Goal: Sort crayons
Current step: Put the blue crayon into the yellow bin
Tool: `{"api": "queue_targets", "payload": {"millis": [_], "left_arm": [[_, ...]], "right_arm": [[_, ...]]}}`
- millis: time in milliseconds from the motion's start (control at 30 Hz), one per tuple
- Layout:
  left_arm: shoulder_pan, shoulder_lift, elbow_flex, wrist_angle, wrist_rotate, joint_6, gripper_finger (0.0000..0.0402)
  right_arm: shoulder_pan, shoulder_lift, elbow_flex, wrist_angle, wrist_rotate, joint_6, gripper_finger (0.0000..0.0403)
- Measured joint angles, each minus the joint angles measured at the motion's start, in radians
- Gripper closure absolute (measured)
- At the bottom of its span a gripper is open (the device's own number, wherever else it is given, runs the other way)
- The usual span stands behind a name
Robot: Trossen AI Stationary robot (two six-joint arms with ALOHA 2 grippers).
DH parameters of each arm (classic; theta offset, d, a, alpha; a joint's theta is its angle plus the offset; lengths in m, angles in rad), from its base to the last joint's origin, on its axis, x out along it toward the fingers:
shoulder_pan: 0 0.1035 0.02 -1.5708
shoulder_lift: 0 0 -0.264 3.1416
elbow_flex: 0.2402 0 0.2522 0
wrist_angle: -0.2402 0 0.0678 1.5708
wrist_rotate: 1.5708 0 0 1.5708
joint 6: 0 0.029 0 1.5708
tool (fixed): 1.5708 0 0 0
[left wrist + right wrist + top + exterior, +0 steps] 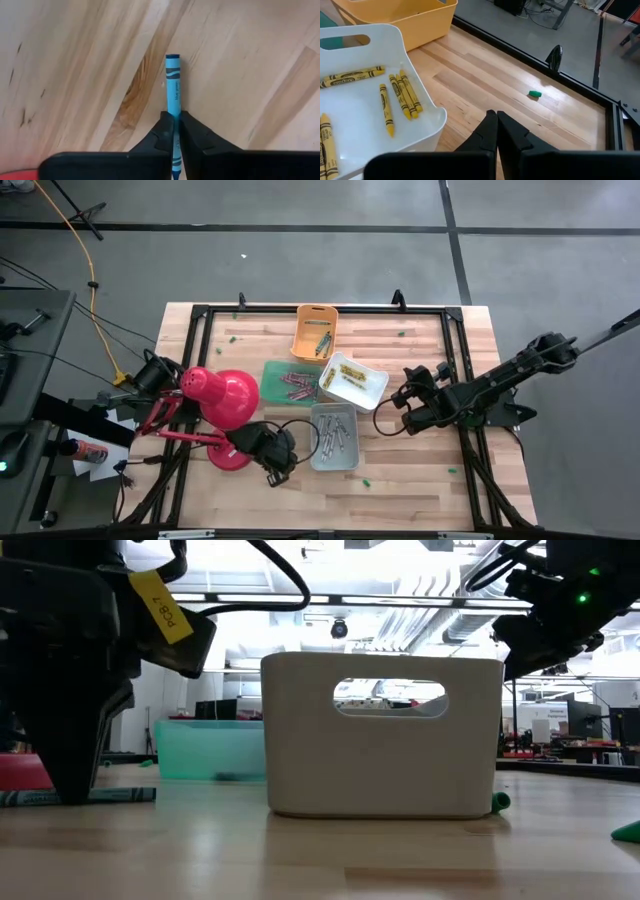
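1. A blue crayon [173,85] lay flat on the bare wood of the table [240,65], its rear end between the closing fingers of the left pincer [174,131].
2. From above, the left pincer [275,470] stood near the front edge of the table [420,490], just left of the grey bin [335,436]; in the low view the same crayon [75,796] lay under the dark arm.
3. Grey crayons [336,430] lay in the grey bin, and yellow crayons [395,97] in the white bin [427,132].
4. Red and pink crayons [297,385] sat in the green bin [275,370] near the middle of the table, and a few crayons, colours not clear, [322,342] showed in the orange bin [314,315] toward the back edge.
5. The right pincer [496,122] hovered with its fingers pressed together and holding nothing, just beside the white bin [352,385], toward the right edge.
6. A small green speck [534,93] lay on the wood beyond it, and another [499,802] sat against the corner of the grey bin [385,735] in the low view.
7. A red lamp [225,398] lay on the left part of the table.
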Motion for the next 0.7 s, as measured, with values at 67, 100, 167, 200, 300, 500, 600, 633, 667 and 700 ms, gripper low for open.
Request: {"api": "queue_targets", "payload": {"millis": [67,100,167,200,300,500,600,633,667,700], "left_arm": [[0.003,-0.015,-0.001,0.001,0.004,0.022,0.0398],[0.003,-0.025,-0.003,0.002,0.003,0.035,0.0399],[0.004,-0.046,-0.007,-0.002,-0.004,0.066,0.0399],[0.004,-0.064,-0.007,-0.006,-0.004,0.074,0.04],[0.004,-0.128,-0.004,0.0,-0.014,0.098,0.0401],[0.012,-0.239,-0.004,-0.023,-0.159,0.173,0.0401],[0.028,-0.292,-0.004,-0.062,-0.314,0.231,0.0401],[0.036,-0.311,-0.004,-0.072,-0.371,0.253,0.0401],[0.045,-0.332,-0.004,-0.079,-0.428,0.281,0.0401],[0.055,-0.35,-0.004,-0.071,-0.484,0.315,0.0401]], "right_arm": [[0.0,0.0,0.0,0.002,0.0,0.0,0.0402],[0.0,0.0,0.0,0.004,0.0,0.0,0.0402],[0.0,0.0,0.0,0.004,0.0,0.0,0.0402],[0.0,0.0,0.0,0.005,0.0,-0.001,0.0402],[-0.002,0.0,0.0,0.004,0.002,-0.007,0.0402],[-0.005,0.0,0.0,0.017,0.015,-0.007,0.0402],[-0.005,0.0,0.0,0.032,0.014,-0.007,0.0402],[-0.005,0.0,0.0,0.034,0.014,-0.007,0.0402],[-0.005,0.0,0.0,0.034,0.014,-0.007,0.0402],[-0.005,0.0,0.0,0.034,0.015,-0.007,0.0402]]}}
